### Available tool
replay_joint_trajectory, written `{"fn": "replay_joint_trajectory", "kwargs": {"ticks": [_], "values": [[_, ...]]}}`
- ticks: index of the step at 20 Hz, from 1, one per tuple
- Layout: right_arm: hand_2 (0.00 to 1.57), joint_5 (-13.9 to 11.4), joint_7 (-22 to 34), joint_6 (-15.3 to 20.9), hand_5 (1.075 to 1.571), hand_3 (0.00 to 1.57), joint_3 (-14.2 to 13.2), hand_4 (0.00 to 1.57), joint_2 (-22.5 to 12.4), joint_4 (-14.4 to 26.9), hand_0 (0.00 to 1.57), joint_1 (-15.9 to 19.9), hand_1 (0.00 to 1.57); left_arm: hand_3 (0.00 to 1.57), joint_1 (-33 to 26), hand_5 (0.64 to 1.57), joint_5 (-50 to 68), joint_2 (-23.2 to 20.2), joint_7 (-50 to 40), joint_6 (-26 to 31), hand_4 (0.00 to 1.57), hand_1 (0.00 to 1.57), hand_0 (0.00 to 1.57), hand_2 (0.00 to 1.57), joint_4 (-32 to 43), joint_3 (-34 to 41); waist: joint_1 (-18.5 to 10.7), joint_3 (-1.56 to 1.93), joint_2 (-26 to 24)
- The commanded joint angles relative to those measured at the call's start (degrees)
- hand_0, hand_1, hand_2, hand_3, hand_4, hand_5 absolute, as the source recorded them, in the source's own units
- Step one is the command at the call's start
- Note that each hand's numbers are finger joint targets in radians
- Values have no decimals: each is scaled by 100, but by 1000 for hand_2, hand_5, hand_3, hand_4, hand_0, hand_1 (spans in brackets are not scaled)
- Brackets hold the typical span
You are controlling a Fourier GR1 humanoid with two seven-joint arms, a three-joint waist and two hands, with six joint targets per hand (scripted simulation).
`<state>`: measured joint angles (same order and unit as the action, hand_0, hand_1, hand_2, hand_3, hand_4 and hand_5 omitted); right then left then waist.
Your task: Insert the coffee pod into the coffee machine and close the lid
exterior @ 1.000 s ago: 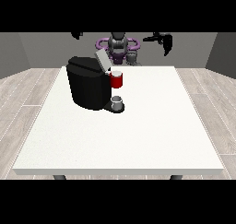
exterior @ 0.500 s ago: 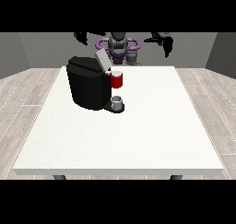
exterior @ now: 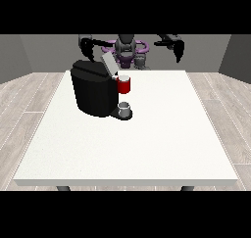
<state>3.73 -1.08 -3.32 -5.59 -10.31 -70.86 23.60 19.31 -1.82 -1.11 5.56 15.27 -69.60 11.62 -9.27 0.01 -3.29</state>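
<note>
The black coffee machine point(exterior: 94, 92) stands on the far left part of the white table point(exterior: 147, 149), its grey lid point(exterior: 108, 63) tilted up and open so the pod bay on top can be reached. A red pod holder point(exterior: 124, 85) juts from the machine's right face, with what looks like the pale top of the coffee pod point(exterior: 124, 78) sitting in it; whether the pod is fully seated I cannot tell. Below it a small grey cup point(exterior: 125, 107) rests on the drip base, placed to catch the brew.

Both hands hang high at the far edge, well apart from the table top. The hand at the view's left point(exterior: 87, 47) hovers just above and behind the machine, fingers drooping downward and holding nothing, the closer of the 2 to the lid. The hand at the view's right point(exterior: 177, 49) is far off to the right, fingers likewise hanging down, empty.

My judgement: the lid closing remains to be done
</note>
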Motion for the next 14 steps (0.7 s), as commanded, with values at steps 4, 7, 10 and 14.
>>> {"fn": "replay_joint_trajectory", "kwargs": {"ticks": [4, 7, 10, 14], "values": [[0, -249, -320, 59, 1571, 0, 80, 0, 119, 598, 0, 354, 0, 0, -301, 1571, 67, -78, -362, -216, 0, 0, 0, 0, -725, -199, 102, 0, 312], [0, -408, -263, 221, 1571, 0, 204, 0, 274, 716, 0, 473, 0, 0, -577, 1571, 98, -65, -410, -180, 0, 0, 0, 0, -1006, -322, 36, 0, 245], [0, -335, -459, -142, 1571, 0, 121, 0, 60, 776, 0, 641, 0, 0, -523, 1571, 349, -389, -224, -57, 0, 0, 0, 0, -961, -46, 226, -1, 445], [0, -246, -460, -157, 1571, 0, -138, 0, -87, 1082, 0, 981, 0, 0, -718, 1571, 363, -247, -55, -69, 0, 0, 0, 0, -1057, -213, 68, 0, 634]]}}
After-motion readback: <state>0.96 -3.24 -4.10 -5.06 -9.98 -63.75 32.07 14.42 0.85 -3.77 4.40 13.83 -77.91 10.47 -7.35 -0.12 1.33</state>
